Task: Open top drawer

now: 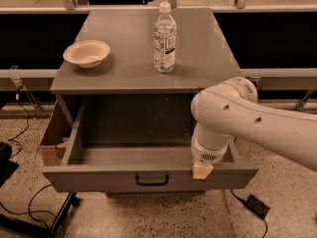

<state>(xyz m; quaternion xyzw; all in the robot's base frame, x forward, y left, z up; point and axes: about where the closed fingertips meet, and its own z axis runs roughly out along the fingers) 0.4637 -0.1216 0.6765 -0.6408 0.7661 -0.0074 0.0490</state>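
The top drawer of the grey cabinet is pulled far out toward me. Its flat grey front carries a small black bar handle. The deep inside of the drawer looks empty. My white arm comes in from the right. My gripper hangs at the right part of the drawer's front rim, well to the right of the handle. Only a pale tip shows below the wrist. The lower drawers are hidden under the open one.
On the cabinet top stand a beige bowl at the left and a clear water bottle near the middle. A cardboard box sits left of the cabinet. Cables and a black adapter lie on the speckled floor.
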